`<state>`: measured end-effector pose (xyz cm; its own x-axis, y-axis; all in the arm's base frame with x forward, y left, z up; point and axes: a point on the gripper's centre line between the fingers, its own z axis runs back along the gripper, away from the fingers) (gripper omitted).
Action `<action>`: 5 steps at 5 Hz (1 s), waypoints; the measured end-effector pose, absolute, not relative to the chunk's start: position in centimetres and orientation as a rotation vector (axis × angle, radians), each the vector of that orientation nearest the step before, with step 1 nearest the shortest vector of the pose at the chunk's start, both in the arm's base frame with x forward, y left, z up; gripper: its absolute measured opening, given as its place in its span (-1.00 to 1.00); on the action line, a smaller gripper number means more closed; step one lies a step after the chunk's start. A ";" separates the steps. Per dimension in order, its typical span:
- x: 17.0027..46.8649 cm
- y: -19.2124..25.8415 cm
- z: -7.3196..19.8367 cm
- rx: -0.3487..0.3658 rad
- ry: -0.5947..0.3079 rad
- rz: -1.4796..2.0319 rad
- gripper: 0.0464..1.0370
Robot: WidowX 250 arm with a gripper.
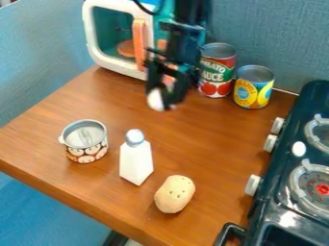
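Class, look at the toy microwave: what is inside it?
Low inside the toy microwave, an orange disc can be seen. Whatever lies behind the orange handle is covered and cannot be seen.

Gripper (164,98) apparently holds white object (155,100)

A black robot arm (191,17) comes in from the top edge, just right of center. Its black gripper (163,97) hangs in the upper middle, pointing downward.
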<state>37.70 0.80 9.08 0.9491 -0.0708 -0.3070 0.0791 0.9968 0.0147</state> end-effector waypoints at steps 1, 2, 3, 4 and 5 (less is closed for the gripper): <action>36.4 -4.0 7.0 0.017 0.338 -0.214 0.35; 36.1 -5.9 6.2 0.032 0.325 -0.280 0.35; 35.1 -6.1 5.1 0.038 0.357 -0.284 0.35; 35.6 -6.2 4.9 0.030 0.322 -0.260 0.35; 36.1 -6.6 4.0 -0.013 0.269 -0.197 0.35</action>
<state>36.12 -6.58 3.96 0.9449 -0.1955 -0.2625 0.1922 0.9806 -0.0387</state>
